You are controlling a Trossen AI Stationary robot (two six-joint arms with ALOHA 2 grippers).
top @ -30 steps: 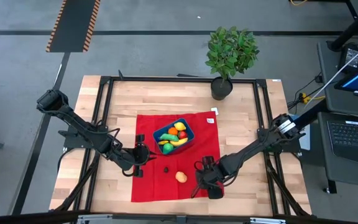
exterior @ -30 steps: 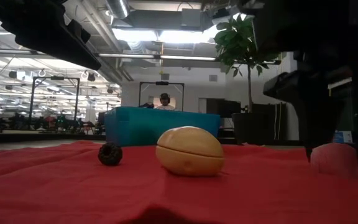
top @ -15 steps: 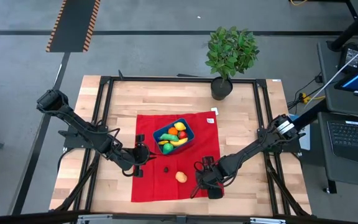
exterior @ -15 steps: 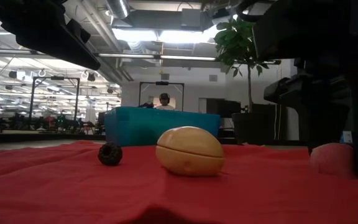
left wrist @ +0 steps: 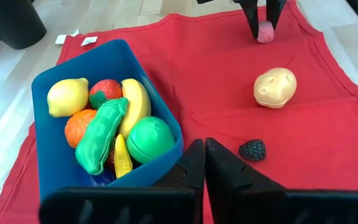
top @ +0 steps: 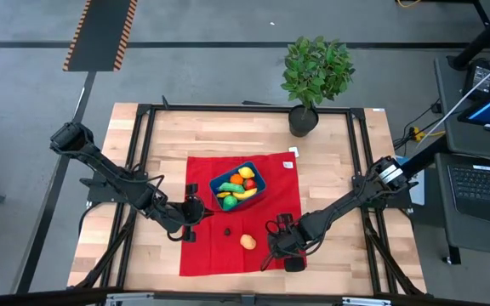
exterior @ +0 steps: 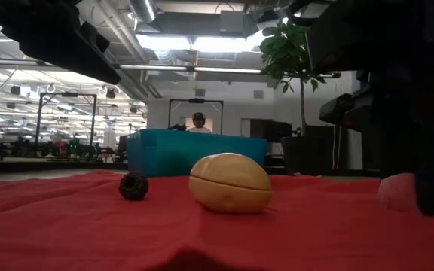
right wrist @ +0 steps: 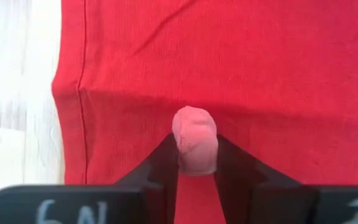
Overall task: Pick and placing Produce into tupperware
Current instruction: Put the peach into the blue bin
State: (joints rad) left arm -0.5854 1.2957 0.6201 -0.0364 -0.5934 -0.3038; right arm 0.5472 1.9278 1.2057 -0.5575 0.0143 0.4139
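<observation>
Jaws, right: closed on a small pink piece of produce (right wrist: 194,142), one finger pressed to each side of it, down at the red cloth (top: 202,255).
Jaws, left: pressed fully together with nothing between them; the left gripper (left wrist: 204,163) sits just beside the near wall of the tupperware (left wrist: 45,140).
Change, right: a second ago the right gripper (right wrist: 194,163) stood wider around the pink piece; it has now narrowed onto it, and in the low view a dark finger now covers part of it.
Change, left: the jaws have drawn in the last small bit to meet; the arm's place on the table (top: 168,136) is the same.
Tupperware: on the cloth, holding a lemon (left wrist: 67,97), a banana, a green pod and other pieces.
Loose produce: a tan potato-like piece (left wrist: 275,88) and a dark berry (left wrist: 252,149) lie apart on the cloth, unmoved.
Beyond: potted plant (top: 315,72) at the table's far edge.
</observation>
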